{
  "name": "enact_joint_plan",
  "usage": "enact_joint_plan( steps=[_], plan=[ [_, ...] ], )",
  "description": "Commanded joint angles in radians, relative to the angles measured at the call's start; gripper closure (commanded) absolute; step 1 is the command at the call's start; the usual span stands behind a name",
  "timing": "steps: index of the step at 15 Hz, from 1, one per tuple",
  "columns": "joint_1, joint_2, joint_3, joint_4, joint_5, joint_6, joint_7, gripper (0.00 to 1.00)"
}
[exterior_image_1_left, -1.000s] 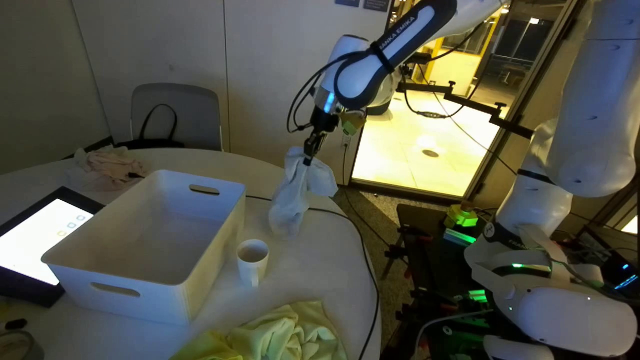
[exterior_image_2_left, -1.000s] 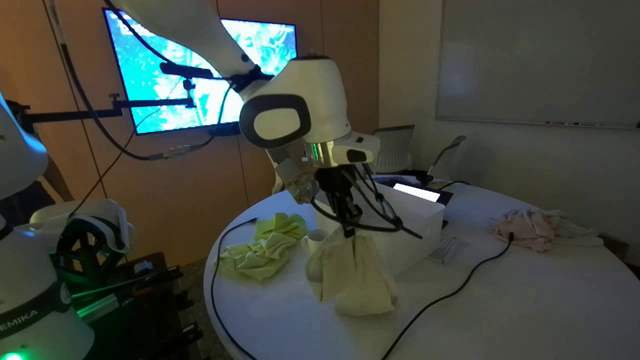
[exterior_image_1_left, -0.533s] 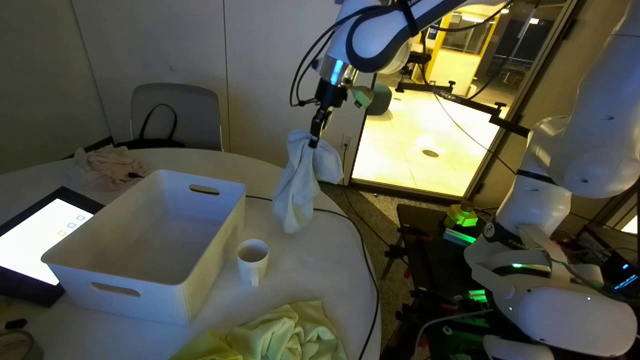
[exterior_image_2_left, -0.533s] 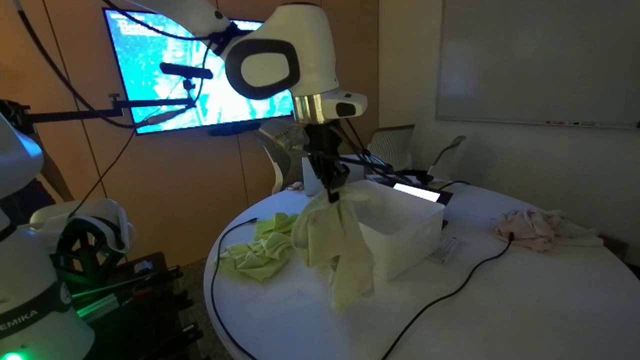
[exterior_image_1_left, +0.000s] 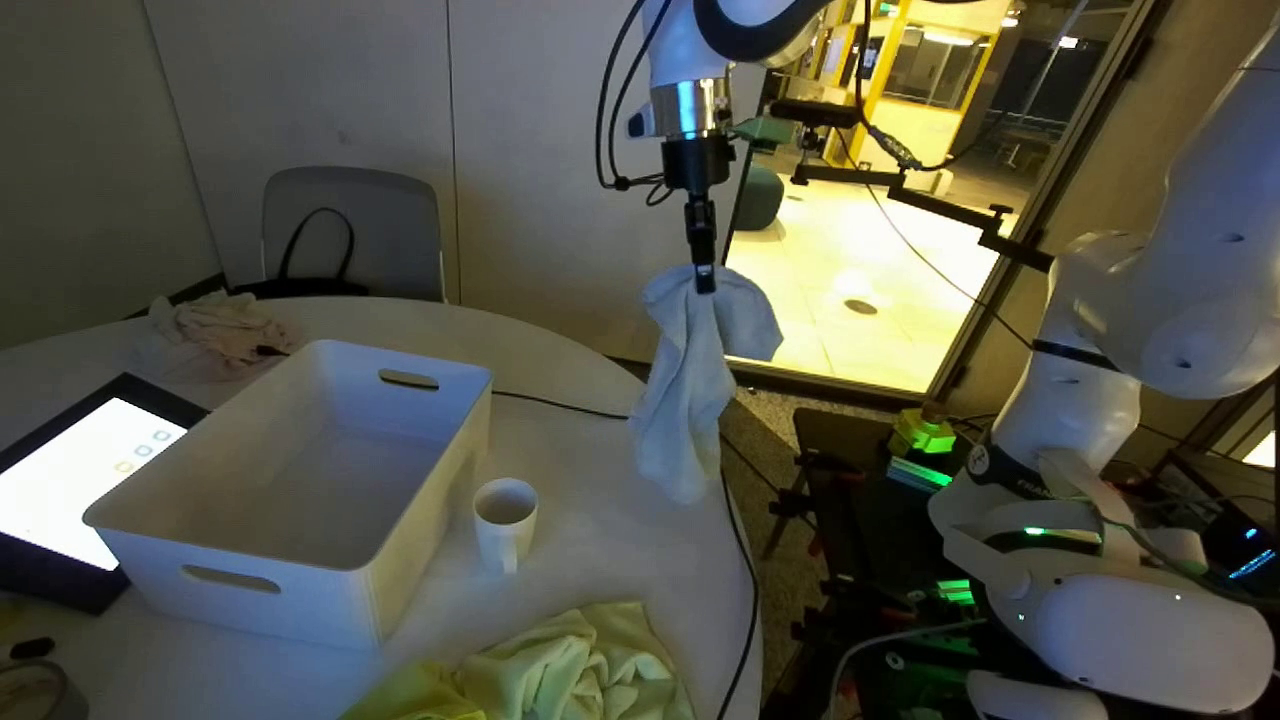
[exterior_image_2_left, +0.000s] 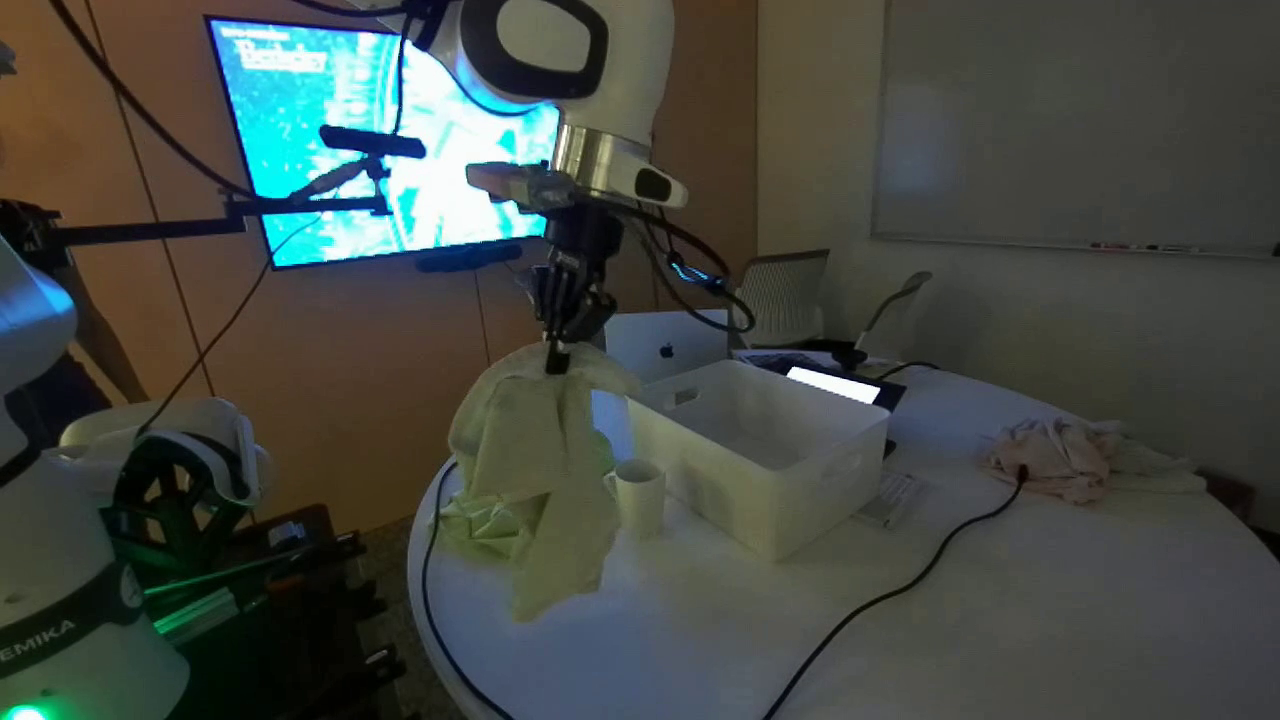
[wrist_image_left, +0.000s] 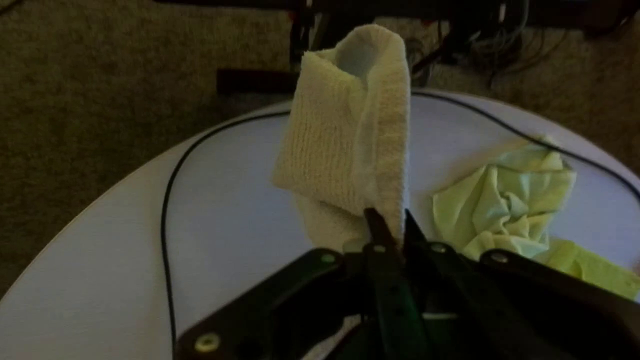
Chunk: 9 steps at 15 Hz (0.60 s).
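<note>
Thin pinch on a white cloth (exterior_image_1_left: 685, 400), mug (exterior_image_1_left: 505, 530) nearby

The hand (wrist_image_left: 390, 220) is almost fully closed, fingertips gripping a fold of the white cloth, which dangles near the edge of the bench (exterior_image_1_left: 590, 510). Only the tips hold it, so a tug could pull it loose. The black cord (wrist_image_left: 164, 225) below could snag the hem, and a low swing could topple the mug, upright just beside the box (exterior_image_2_left: 715, 485).

Counted: one hand, one held cloth, one mug, one box. Near the mug lies one yellow-green heap (wrist_image_left: 510, 200), perhaps two cloths, hard to tell; well apart, one pinkish heap (exterior_image_2_left: 1060, 465). One lit screen (exterior_image_1_left: 85, 480) sits beside the box.
</note>
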<state>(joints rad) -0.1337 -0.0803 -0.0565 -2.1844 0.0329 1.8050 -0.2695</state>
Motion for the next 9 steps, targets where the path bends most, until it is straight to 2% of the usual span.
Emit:
enact_joint_plan(
  steps=[1,2,3,5,9],
  plan=[
    [0.036,0.044,-0.004,0.16,-0.033,-0.272,-0.003,0.98],
    [0.041,0.051,-0.004,0.201,-0.031,-0.337,-0.002,0.98],
    [0.045,0.05,-0.004,0.218,-0.021,-0.341,0.017,0.98],
    [0.048,0.049,-0.007,0.251,0.011,-0.318,0.037,0.98],
    [0.054,0.051,-0.006,0.28,0.006,-0.274,0.026,0.98]
  ],
)
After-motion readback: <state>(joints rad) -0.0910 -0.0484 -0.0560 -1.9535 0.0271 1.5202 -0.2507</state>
